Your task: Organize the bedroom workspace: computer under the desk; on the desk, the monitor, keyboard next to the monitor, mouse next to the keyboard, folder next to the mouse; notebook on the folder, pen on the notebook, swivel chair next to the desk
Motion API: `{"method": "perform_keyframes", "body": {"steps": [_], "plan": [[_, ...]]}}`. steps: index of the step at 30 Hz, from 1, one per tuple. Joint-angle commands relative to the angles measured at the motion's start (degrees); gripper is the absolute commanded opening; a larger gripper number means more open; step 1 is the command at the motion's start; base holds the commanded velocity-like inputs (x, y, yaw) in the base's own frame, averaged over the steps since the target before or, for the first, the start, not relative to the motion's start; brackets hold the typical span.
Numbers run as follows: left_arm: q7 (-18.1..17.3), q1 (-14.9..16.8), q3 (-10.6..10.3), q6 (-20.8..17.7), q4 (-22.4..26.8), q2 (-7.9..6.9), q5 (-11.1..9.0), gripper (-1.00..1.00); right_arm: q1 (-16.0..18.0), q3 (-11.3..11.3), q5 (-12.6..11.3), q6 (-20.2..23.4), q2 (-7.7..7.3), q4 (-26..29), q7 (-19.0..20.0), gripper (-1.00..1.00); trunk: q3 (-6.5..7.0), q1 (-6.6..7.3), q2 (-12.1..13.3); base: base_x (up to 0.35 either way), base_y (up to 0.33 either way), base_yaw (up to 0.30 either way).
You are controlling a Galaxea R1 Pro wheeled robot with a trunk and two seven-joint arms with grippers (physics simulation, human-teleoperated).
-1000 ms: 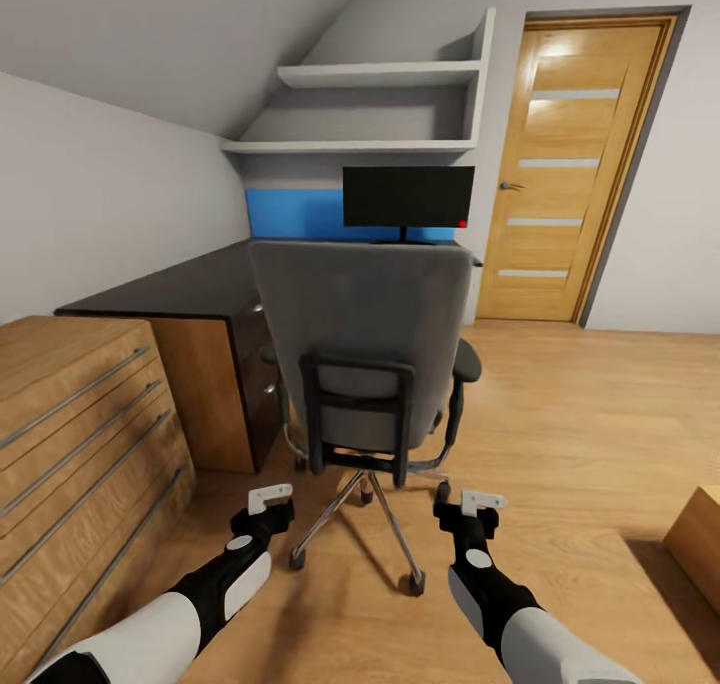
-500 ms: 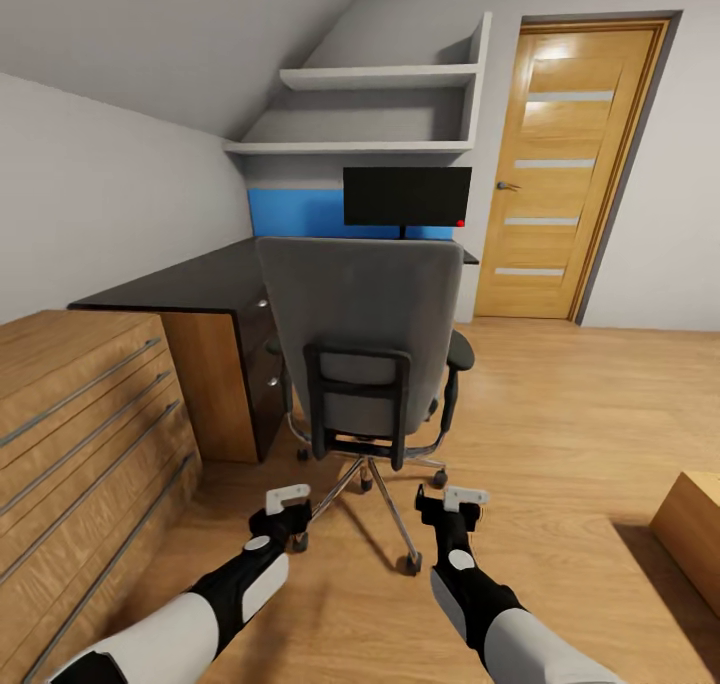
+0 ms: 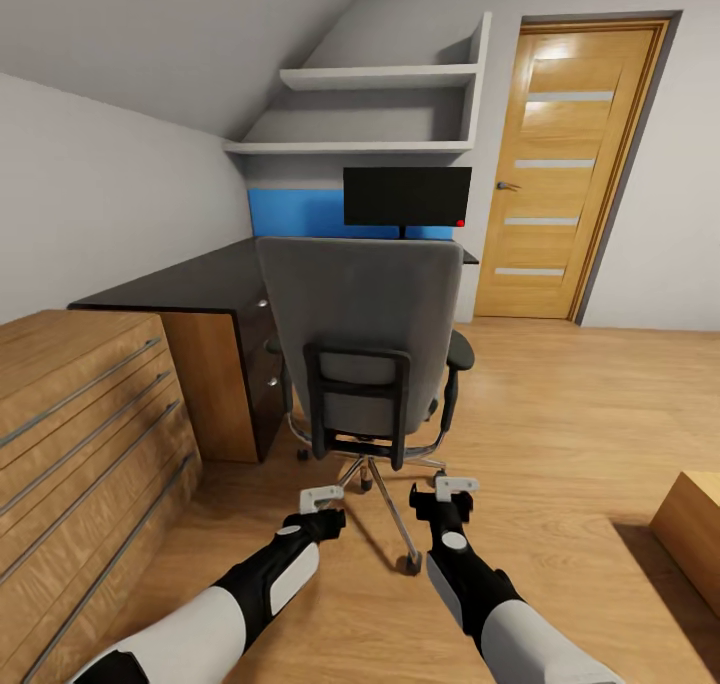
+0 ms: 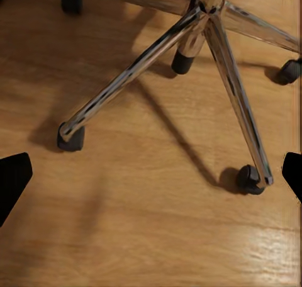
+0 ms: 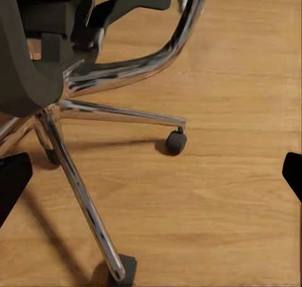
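The grey swivel chair (image 3: 360,334) stands with its tall back toward me, in front of the black-topped desk (image 3: 180,289). The monitor (image 3: 407,196) stands upright on the desk before the blue back panel. My left gripper (image 3: 325,504) and right gripper (image 3: 445,494) hang low over the floor on either side of the chair's metal star base (image 3: 385,489). Both are open and hold nothing. The left gripper (image 4: 151,177) looks down on the base legs and castors (image 4: 71,139). The right gripper (image 5: 151,177) faces a castor (image 5: 175,142). The chair back hides its seat; the folder, keyboard, mouse, notebook, pen and computer are hidden.
A light wooden dresser (image 3: 70,434) fills the left side, close to my left arm. A wooden box (image 3: 690,524) sits at the right edge. A closed wooden door (image 3: 570,164) is behind the desk's right end, with open wood floor before it. White shelves (image 3: 380,109) hang above the desk.
The view moved back a little a second ago, then held still. My left gripper has swung inward toward the chair base; the right gripper edged slightly inward too.
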State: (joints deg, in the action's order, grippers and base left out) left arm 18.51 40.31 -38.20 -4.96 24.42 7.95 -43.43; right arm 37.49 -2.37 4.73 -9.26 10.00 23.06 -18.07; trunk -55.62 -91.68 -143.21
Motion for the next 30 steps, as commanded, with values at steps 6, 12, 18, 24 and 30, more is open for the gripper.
{"method": "perform_keyframes", "body": {"steps": [6, 12, 18, 24, 30], "plan": [[0.35, 0.11, -0.53, 1.78, 0.63, -0.29, -0.22, 1.00, 0.04, -0.25, 0.46, 2.66, 0.00, 0.77, -0.25, 1.00, -0.06, 0.01, -0.02, 0.000, 0.000, 0.000], [0.31, 0.12, -0.82, 6.75, -0.86, -0.78, -0.30, 1.00, -0.05, -0.27, 0.45, -1.90, 0.00, -1.85, 0.04, 1.00, -0.06, 0.01, -0.02, 0.009, 0.000, 0.000], [0.30, 0.12, -1.09, 7.35, -1.35, -0.82, -0.32, 1.00, -0.08, -1.30, 0.74, -4.46, 0.00, -4.45, 0.19, 1.00, -0.06, 0.01, -0.02, 0.192, 0.000, 0.000], [0.30, 0.12, -1.39, 7.47, -1.52, -0.76, -0.34, 1.00, -0.11, -5.94, 1.01, -5.14, 0.00, -6.64, 0.17, 1.00, -0.06, 0.01, -0.02, 0.216, 0.000, 0.000], [0.30, 0.12, -1.62, 7.50, -1.56, -0.75, -0.34, 1.00, -0.11, -8.85, 1.07, -5.81, 0.00, -7.35, 0.14, 1.00, -0.06, 0.01, -0.02, 0.050, 0.000, 0.020]]}}
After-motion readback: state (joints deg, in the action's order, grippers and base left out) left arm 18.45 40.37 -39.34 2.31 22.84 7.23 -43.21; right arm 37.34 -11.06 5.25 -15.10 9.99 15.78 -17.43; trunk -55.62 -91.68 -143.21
